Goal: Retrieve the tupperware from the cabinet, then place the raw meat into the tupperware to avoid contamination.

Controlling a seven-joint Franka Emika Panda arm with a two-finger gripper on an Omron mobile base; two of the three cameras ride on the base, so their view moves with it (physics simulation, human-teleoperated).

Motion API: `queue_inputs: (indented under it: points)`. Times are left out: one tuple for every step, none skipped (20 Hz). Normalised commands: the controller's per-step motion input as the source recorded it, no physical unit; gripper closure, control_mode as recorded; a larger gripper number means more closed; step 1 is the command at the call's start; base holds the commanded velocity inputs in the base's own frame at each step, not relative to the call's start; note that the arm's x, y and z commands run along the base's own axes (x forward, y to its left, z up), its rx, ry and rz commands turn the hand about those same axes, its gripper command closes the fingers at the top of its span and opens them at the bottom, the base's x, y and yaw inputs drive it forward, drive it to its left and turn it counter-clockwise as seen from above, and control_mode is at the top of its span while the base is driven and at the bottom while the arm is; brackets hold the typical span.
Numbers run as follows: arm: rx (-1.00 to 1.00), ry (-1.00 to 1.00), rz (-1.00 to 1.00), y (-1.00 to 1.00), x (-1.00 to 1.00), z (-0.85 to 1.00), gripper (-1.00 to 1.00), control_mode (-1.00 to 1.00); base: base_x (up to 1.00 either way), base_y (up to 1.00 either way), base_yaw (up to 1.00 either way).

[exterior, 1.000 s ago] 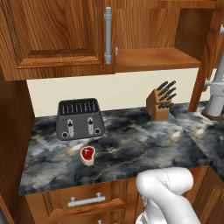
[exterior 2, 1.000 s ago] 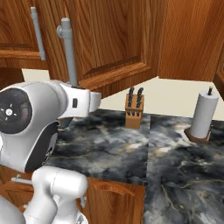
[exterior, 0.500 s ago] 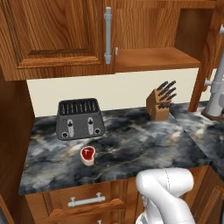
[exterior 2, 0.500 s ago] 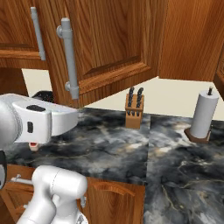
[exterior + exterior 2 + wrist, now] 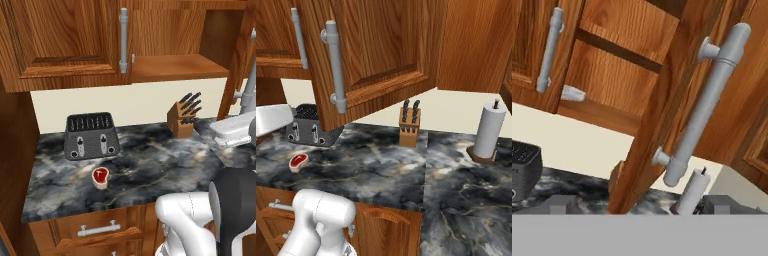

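The cabinet (image 5: 65, 40) has its left door shut and its right door (image 5: 381, 45) swung open toward me. On the bare shelf (image 5: 175, 67) a small pale grey piece, the tupperware (image 5: 572, 93), peeks out beside the shut door; most of it is hidden. The raw meat (image 5: 100, 176) (image 5: 298, 161) lies on the dark marble counter in front of the toaster. My gripper (image 5: 642, 205) is open with nothing between its fingertips (image 5: 562, 204). It sits below and short of the open door's silver bar handle (image 5: 707, 105), apart from it.
A dark grey toaster (image 5: 91, 136) stands at the back left of the counter, a knife block (image 5: 182, 119) at the back right. A paper towel roll (image 5: 490, 132) stands farther right. Wooden drawers (image 5: 100, 230) run below the counter edge. The open door juts out over the counter.
My arm has drawn back and swung aside: its big joint has left the right base view and its elbow has risen at the right of the left base view. The cabinet door and meat have not moved.
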Motion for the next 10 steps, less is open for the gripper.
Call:
queue_inputs:
  points:
    - [-0.31,0.19,-0.05,0.66,0.11,0.00,-1.00,-1.00,0.00,0.00,0.00]
    - [-0.31,0.21,-0.05,0.66,0.13,0.00,-1.00,-1.00,0.00,0.00,0.00]
    - [-0.30,0.25,-0.04,0.65,0.15,0.00,-1.00,-1.00,0.00,0.00,0.00]
    - [-0.29,0.28,-0.04,0.62,0.26,0.00,-1.00,-1.00,0.00,0.00,0.00]
    - [-0.27,0.29,-0.06,0.53,0.35,0.00,-1.00,-1.00,0.00,0.00,0.00]
    - [-0.26,0.28,-0.05,0.57,0.34,0.00,-1.00,-1.00,0.00,0.00,0.00]
    - [-0.25,0.29,-0.06,0.59,0.32,0.00,-1.00,-1.00,0.00,0.00,0.00]
    - [-0.25,0.28,-0.06,0.60,0.28,0.00,-1.00,-1.00,0.00,0.00,0.00]
    - [-0.20,0.24,-0.03,0.32,0.16,0.00,-1.00,-1.00,0.00,0.00,0.00]
    - [-0.17,0.23,-0.01,0.21,0.14,0.00,-1.00,-1.00,0.00,0.00,0.00]
